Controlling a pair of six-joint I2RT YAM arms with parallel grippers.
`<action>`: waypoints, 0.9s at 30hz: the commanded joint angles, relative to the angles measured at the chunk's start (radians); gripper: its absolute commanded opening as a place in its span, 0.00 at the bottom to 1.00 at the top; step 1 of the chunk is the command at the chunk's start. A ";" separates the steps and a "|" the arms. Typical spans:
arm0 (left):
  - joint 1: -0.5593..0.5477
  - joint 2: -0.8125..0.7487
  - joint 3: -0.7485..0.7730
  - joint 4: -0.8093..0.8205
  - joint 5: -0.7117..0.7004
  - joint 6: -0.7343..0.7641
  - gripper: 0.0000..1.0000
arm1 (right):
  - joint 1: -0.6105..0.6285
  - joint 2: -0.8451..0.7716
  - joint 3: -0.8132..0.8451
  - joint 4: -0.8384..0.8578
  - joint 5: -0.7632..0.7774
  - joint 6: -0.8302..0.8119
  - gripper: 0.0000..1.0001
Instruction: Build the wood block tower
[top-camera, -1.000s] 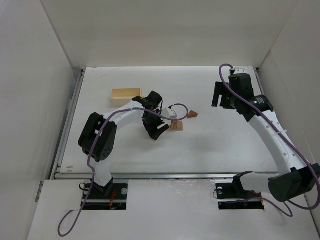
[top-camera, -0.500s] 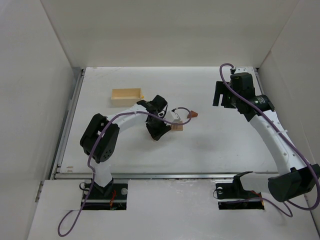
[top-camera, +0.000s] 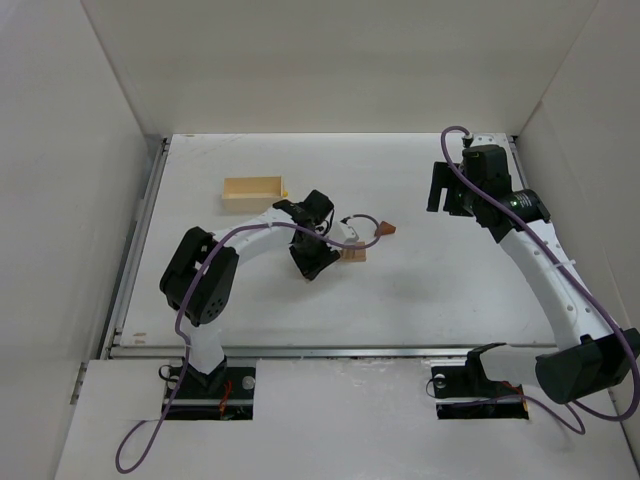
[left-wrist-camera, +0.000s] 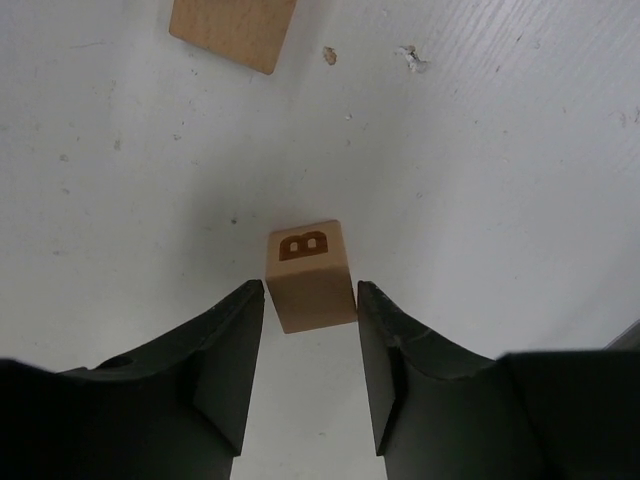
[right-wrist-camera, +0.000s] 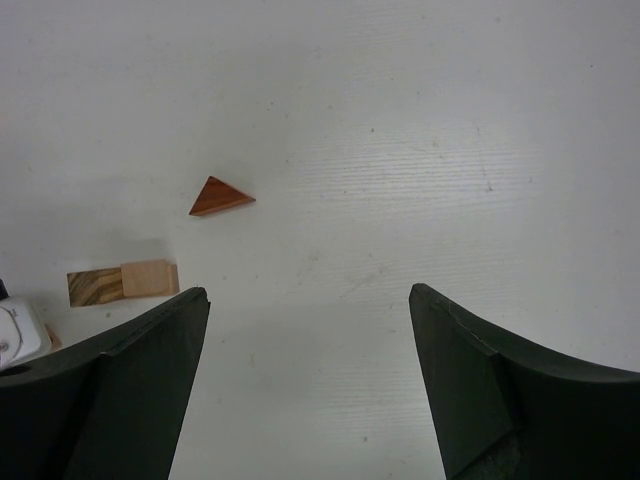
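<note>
No stacked tower shows; the wood pieces lie on the white table. In the left wrist view a small tan cube marked "B" (left-wrist-camera: 310, 275) stands on the table, its near half between my left gripper's (left-wrist-camera: 310, 290) open fingertips, with a thin gap on each side. A flat tan piece (left-wrist-camera: 233, 30) lies beyond it. From above, the left gripper (top-camera: 312, 262) is beside a tan block (top-camera: 353, 255), and a reddish-brown triangle (top-camera: 386, 229) lies just right of that. My right gripper (top-camera: 438, 190) hovers open and empty; its view shows the triangle (right-wrist-camera: 221, 197) and the tan block (right-wrist-camera: 122, 282).
A pale yellow rectangular wooden box (top-camera: 254, 189) lies at the back left, behind the left arm. White walls enclose the table on the left, back and right. The left arm's purple cable (top-camera: 362, 218) loops over the tan block.
The left gripper has shifted a little. It has held still for the last half second. The right arm has barely moved.
</note>
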 joint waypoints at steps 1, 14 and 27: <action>0.001 -0.014 -0.003 -0.031 0.000 -0.008 0.38 | -0.004 -0.017 0.002 0.051 -0.002 -0.013 0.87; 0.001 -0.108 0.009 0.014 -0.036 0.141 0.00 | -0.014 -0.045 -0.018 0.062 0.018 -0.022 0.87; -0.009 -0.014 0.297 -0.222 0.152 0.601 0.00 | -0.014 -0.075 -0.038 0.090 0.018 -0.031 0.87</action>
